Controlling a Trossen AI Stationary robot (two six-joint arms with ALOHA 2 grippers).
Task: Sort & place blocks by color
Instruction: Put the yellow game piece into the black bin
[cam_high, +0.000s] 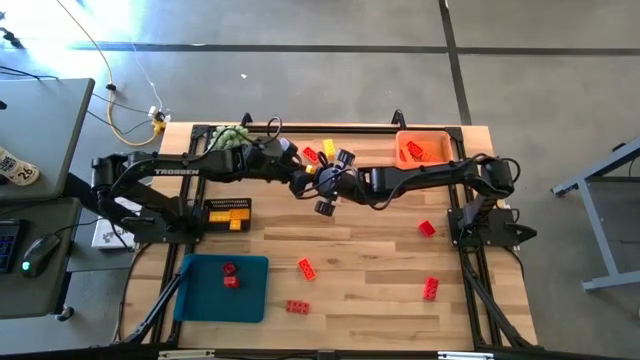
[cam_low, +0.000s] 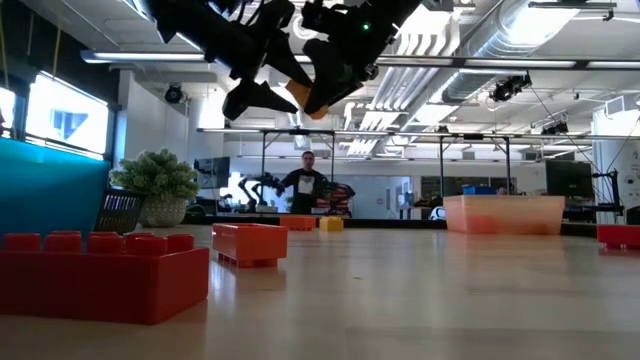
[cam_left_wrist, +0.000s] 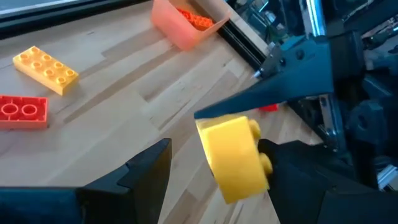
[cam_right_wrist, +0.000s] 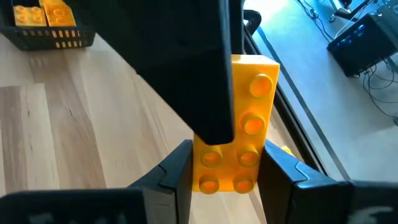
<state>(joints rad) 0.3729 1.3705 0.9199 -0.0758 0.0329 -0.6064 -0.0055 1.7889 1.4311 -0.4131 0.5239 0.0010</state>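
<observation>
One-block handover, judged: found right gripper (cam_right_wrist: 225, 165) clamped on the end of a yellow block (cam_right_wrist: 252, 93), held in the air over the middle of the worktop (cam_high: 370, 270), toward its far edge. Found left gripper (cam_left_wrist: 214, 158) flanking the same block, fingers (cam_left_wrist: 149, 165) apart, not yet closed. Noted black basket (cam_high: 210, 205) of yellow blocks near the left edge. Feared a drop if released before the left closed, or a twist from so short a hold, landing the block among loose red blocks (cam_high: 427, 228)
</observation>
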